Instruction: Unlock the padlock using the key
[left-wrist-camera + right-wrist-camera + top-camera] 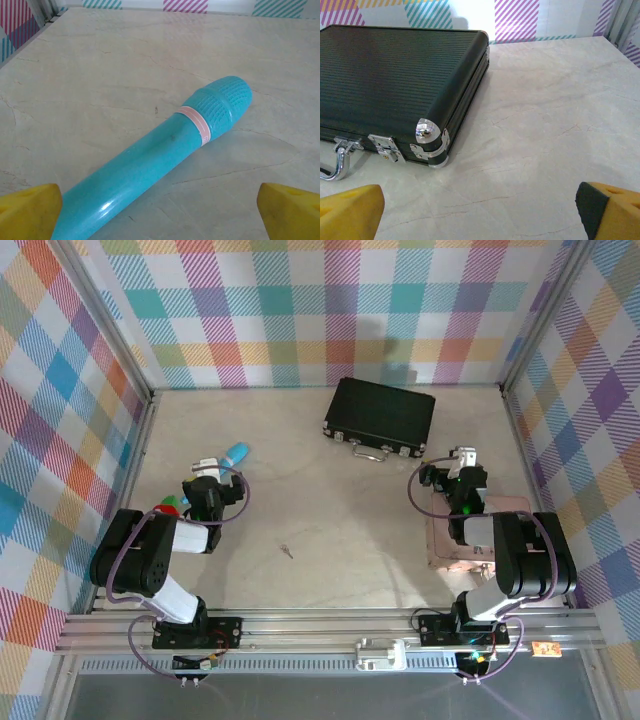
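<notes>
Jaws on both arms stand spread wide and empty, likely readied for a first pick: left jaws straddle a blue stick (150, 165), right jaws face a black case (395, 80) (neither is wanted). The key (287, 552) lies on the tabletop (330, 500) well behind both, between the arms.

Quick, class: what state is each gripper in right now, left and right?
Left gripper: open, fingers wide apart; the teal stick lies beneath it, ungripped.
Right gripper: open, holding nothing, near the black case.
</notes>
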